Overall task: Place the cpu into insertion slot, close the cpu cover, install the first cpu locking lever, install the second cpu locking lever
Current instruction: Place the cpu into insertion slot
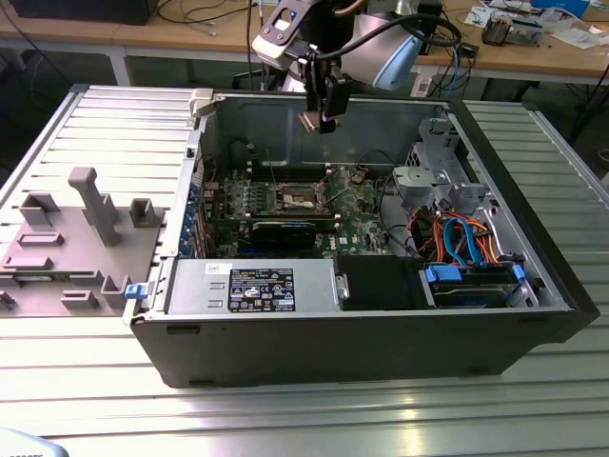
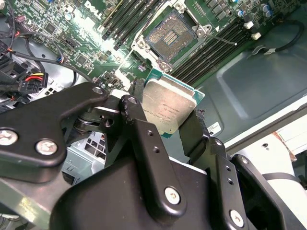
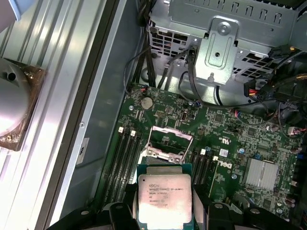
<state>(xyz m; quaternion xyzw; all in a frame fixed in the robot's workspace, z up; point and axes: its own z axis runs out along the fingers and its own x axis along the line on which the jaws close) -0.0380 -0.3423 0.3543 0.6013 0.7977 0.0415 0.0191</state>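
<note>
- Holding the cpu [image 2: 168,108] between its two black fingers [image 2: 136,129], the end effector [image 2: 165,117] is closed tight on the chip's two side edges.
- The chip's shiny grey top faces the cameras in both wrist views. It sits snug in the grip.
- The end effector hangs in the air over the open computer case [image 1: 381,333], close to the case's far wall in the exterior view.
- The cpu touches nothing but the fingers. It is well above the green motherboard [image 3: 230,139].
- Down below the chip is the insertion slot [image 2: 171,36]. Its middle is bare, with rows of tiny dots showing, so no chip is in it.
- The cpu cover [image 3: 170,130] looks lifted up at one edge of the slot, so I think the way in is open.
- Long black memory slots [image 3: 125,158] run along both sides of the insertion slot.
- The case lies on its side in the middle of the table [image 1: 533,419]. A grey holder [image 1: 76,238] with pegs sits near the table's edge on the exterior view's left.
- How far along: I think the job is only at its start. The chip is in the grip, but it is not in the slot yet. Closing the cover and doing up both locks are left too.
</note>
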